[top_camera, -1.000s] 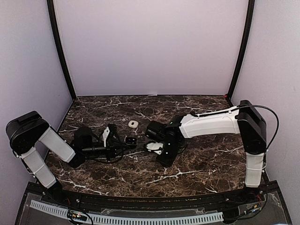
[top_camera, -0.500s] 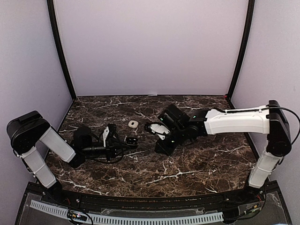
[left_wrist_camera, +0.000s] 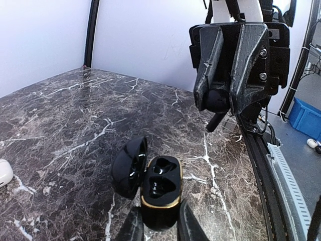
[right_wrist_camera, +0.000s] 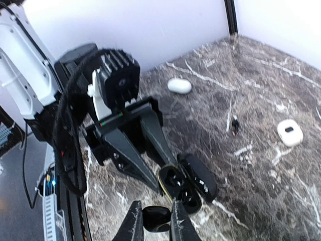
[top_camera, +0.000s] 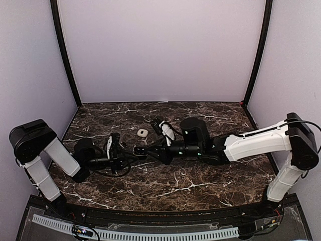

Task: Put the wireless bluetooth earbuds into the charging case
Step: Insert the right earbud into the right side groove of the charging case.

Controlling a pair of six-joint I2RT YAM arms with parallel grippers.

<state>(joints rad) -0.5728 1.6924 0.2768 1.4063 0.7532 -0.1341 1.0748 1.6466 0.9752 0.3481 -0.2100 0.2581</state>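
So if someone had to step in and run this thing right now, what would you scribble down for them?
Left tool: shut on the black charging case, whose lid is open.
Right tool: shut on a black earbud, close to the case but not in it.
Done: the case is open and held, and one bud is in the tool.
Left: seat this bud in a socket. Both sockets look empty, though black on black is hard to read.
Also on the table: a white pod behind the case, and a small dark bit too small to identify.
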